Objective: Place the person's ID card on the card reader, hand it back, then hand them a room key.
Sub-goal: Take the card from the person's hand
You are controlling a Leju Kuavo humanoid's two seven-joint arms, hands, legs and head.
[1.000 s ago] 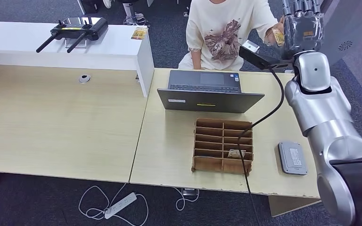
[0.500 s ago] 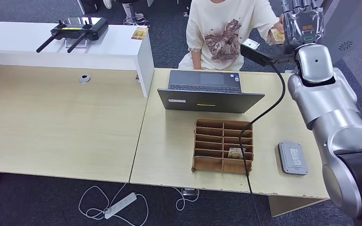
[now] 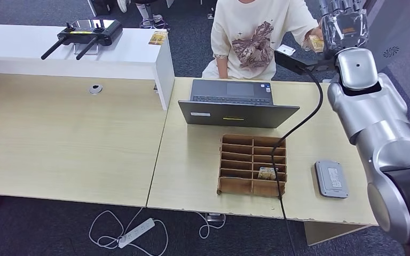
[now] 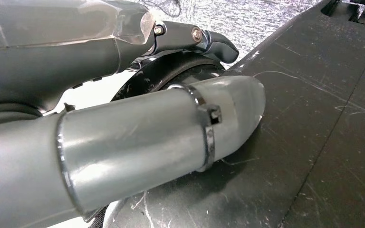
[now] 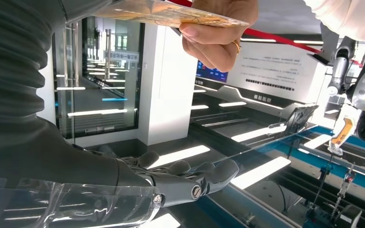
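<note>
Reaching up beyond the desk [image 3: 320, 128], the right hand [image 3: 343, 24] meets the person's hand [image 5: 218, 33], which pinches the card [image 5: 171, 14] at its edge, while the robot's fingers [image 5: 190, 178] lie spread below it.

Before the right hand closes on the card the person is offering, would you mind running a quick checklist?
1. Person's hand holds the ID card out: ok.
2. Right hand raised beside the card: ok.
3. Fingers apart, nothing in them: ok.
4. Card between thumb and fingers: cannot tell; the thumb's tip is out of frame.
5. Card reader bare on the desk: ok.
6. Room key in the wooden organizer: cannot tell.
</note>
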